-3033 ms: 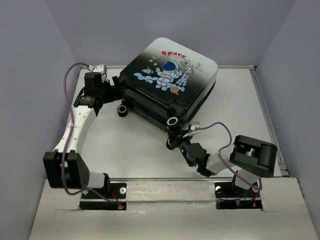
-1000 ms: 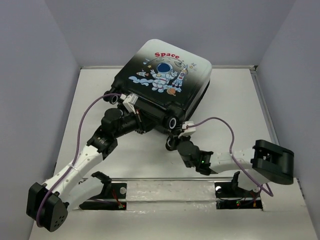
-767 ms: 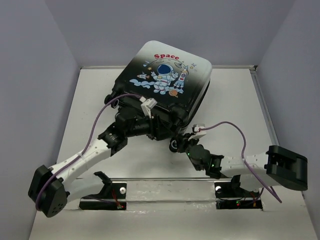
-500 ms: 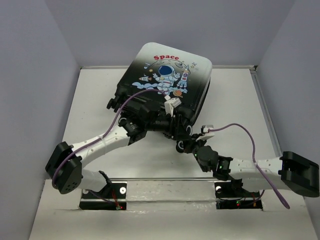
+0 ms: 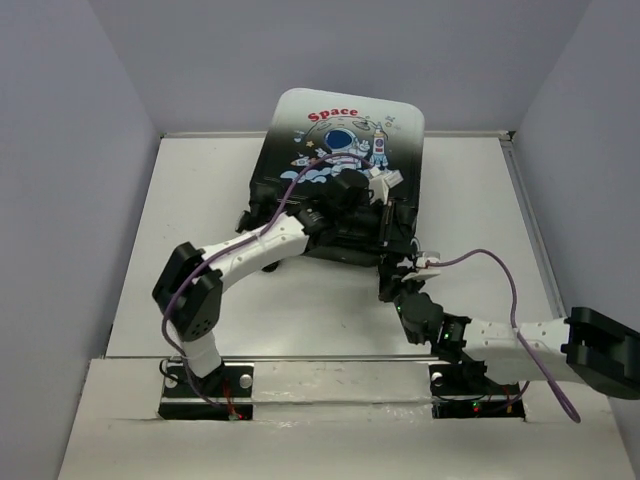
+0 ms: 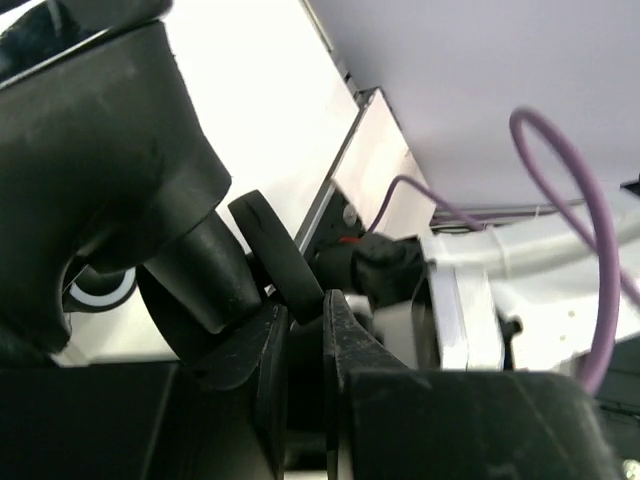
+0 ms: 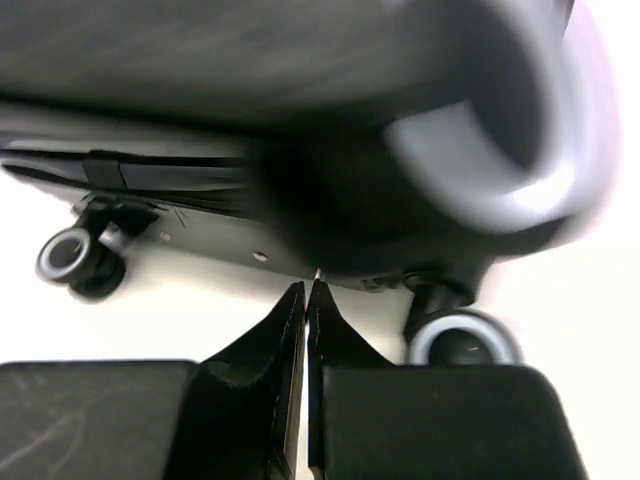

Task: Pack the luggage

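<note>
Right, nearest first. The right fingers (image 7: 305,298) sit low over the worktop (image 5: 190,230), pressed tight together w/ nothing between them. Their tips aim at the wheel end of the luggage (image 5: 280,175). A grey-rimmed wheel (image 7: 462,343) is just beside them, and a second wheel (image 7: 70,255) is off to one side.

Next, the left fingers (image 6: 305,325) reach over the near right corner of the shell. They are nearly closed, only a thin slit showing. A black tab (image 6: 275,250) runs down into that slit. It's prob. a zip pull, and pinched I'd say, though it's too dark to be sure.

The luggage lies flat mid-worktop, lid down, print up. Its long axis runs near-to-far w/ a slight tilt, wheel end toward the arm bases. So the body lies ahead of both sets of fingers. The left arm is the one in contact; the right is close by at the same corner. Next move prob. turns on drawing the tab along the seam line, not across it.

Writing: "Space" (image 5: 338,113) in red above a cartoon astronaut (image 5: 345,140) at the far end. No brand name legible.
</note>
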